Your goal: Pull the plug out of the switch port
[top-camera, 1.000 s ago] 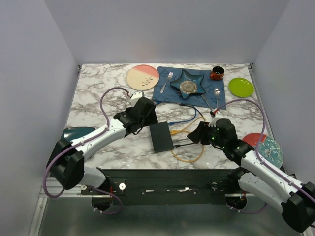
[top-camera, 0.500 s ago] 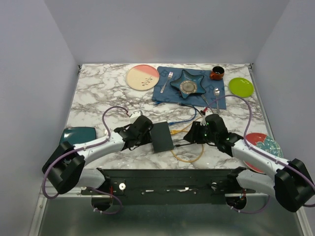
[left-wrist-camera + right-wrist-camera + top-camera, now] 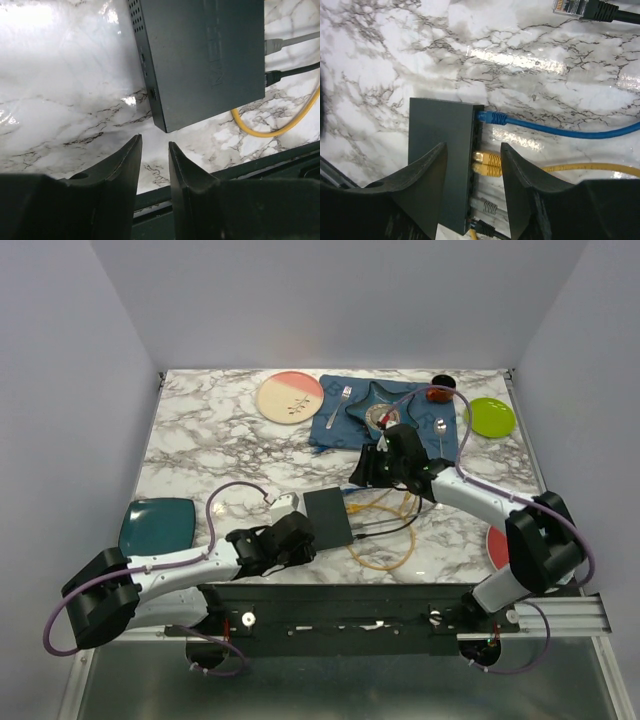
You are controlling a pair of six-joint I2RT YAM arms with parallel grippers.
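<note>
Three pale, bare walls (image 3: 350, 300) close in a white, grey-veined marble surface (image 3: 200, 440), with a black rail (image 3: 340, 620) along its near edge where both arms are bolted. At the far side lies a dark blue placemat (image 3: 335, 432), with a pink plate (image 3: 290, 397) to its left and a green plate (image 3: 490, 417) to its right. A teal plate (image 3: 156, 525) sits near the left edge. The switch (image 3: 328, 517) lies flat around the middle of the surface, close to the rail, with its sockets along its right-hand edge. The left tool (image 3: 155, 145) hovers just off the switch's near left corner without touching it, its fingers a narrow gap apart with nothing between them. The right tool (image 3: 472, 147) hangs above the far end of the socket edge, fingers apart and empty, and that edge shows between them in the right wrist view. A blue plug (image 3: 492, 118) sits in the farthest socket, two yellow plugs (image 3: 487, 164) come next, then a grey plug (image 3: 489, 205) and a black plug (image 3: 482, 227) nearer the rail. A loose plug (image 3: 572, 7) lies on the marble, apart from the switch. A second ago the left tool stood at the switch's far left corner with its fingers wider, and the right tool was out to the right, over the cables. The switch has not moved.
</note>
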